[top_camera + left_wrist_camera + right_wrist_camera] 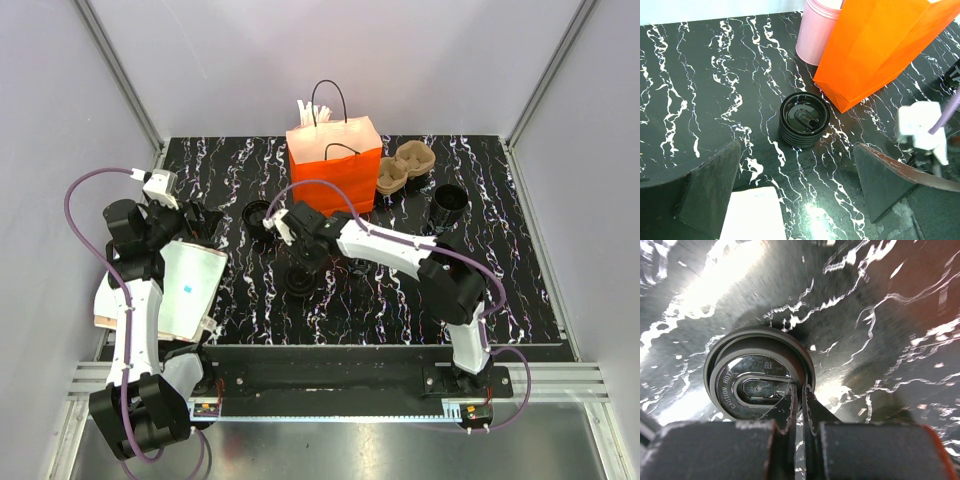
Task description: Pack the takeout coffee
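R gripper (800, 389) fingers hide loose black lid near rim; bag (880, 50) top cropped.

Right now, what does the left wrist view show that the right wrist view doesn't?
Only left wrist: the orange bag, a pink cup, a stack of black lids and the open left jaws. Only right wrist: a loose black lid, its rim pinched by the right jaws. Both: the black marbled table.

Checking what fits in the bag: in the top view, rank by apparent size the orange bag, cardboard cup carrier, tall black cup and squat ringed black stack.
1. orange bag
2. cardboard cup carrier
3. tall black cup and squat ringed black stack look about alike; I would not rank them.
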Controlling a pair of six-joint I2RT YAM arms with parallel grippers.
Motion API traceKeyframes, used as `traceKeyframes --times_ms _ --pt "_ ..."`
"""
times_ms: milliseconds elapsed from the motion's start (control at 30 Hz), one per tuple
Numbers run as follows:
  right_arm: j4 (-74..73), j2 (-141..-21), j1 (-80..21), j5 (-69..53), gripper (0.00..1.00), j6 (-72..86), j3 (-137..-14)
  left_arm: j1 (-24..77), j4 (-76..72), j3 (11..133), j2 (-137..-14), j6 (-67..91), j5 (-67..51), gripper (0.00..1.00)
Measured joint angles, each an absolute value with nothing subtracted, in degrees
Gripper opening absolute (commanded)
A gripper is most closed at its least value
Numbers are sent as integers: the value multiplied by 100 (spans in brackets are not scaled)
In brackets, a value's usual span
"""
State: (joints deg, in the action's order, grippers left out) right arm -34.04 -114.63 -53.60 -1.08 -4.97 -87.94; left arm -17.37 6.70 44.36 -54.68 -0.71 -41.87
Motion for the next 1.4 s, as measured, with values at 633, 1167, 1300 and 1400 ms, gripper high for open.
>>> traceKeyframes --times_ms 633,1167,1300,1400 --pt "-4495 -9998 -4012 82 0 -1909 -9771 -1737 633 4362 -5468 -36 -4464 99" --pt "-4615 -9810 -2985 -716 2 -2377 -8713 -1737 633 4355 -5468 -38 -4637 99" --pt "-4615 -9815 -2985 -827 2 -2383 -8519 -1737 635 4346 -5468 -38 -4654 99" --pt "-4569 -9832 -2985 -864 1 -2381 -8455 -1739 631 4346 -5468 -38 -4657 99"
